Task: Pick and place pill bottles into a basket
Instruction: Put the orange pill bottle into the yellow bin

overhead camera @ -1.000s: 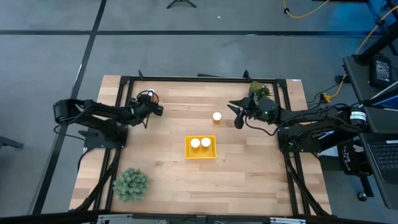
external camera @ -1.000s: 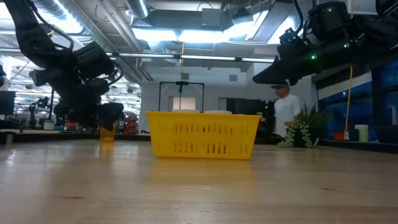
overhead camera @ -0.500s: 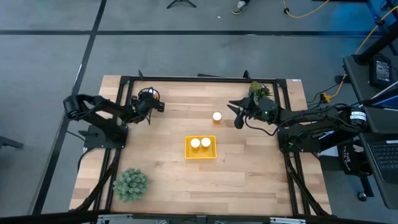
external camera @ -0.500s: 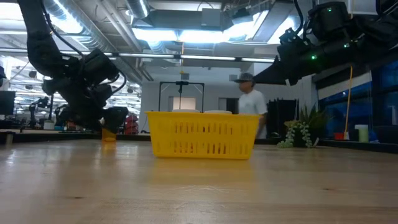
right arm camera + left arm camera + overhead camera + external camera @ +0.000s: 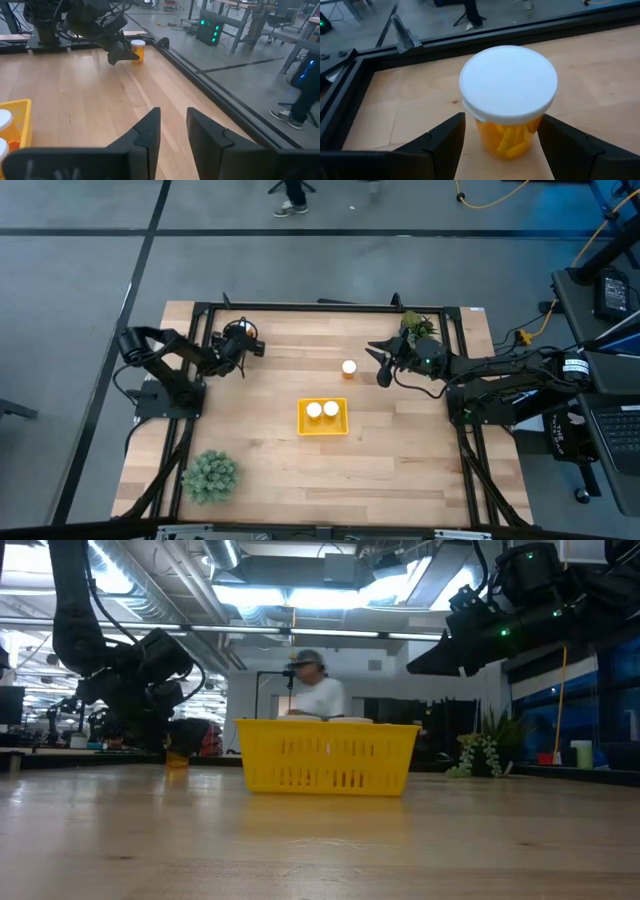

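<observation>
One orange pill bottle [image 5: 507, 107] with a white cap stands upright on the table near its far left corner; it also shows in the low view [image 5: 177, 756] and the right wrist view [image 5: 137, 50]. My left gripper [image 5: 502, 127] is open, with one finger on each side of this bottle; it shows in the high view too [image 5: 243, 341]. I cannot tell whether the fingers touch it. A second bottle [image 5: 348, 367] stands on the table beyond the yellow basket [image 5: 303, 426], which holds two bottles [image 5: 322, 409]. My right gripper [image 5: 377, 363] is slightly open, raised, right of the second bottle.
A green spiky plant [image 5: 208, 475] stands at the near left and another plant [image 5: 417, 328] at the far right, beside my right arm. A black frame rail [image 5: 350, 95] runs close behind the far-left bottle. A person [image 5: 315, 690] passes in the room beyond the table.
My left gripper has gone a little toward the table's far edge, closing in on the far-left bottle, while its elbow has risen and shifted inward. The bottles and the basket have stayed in place.
</observation>
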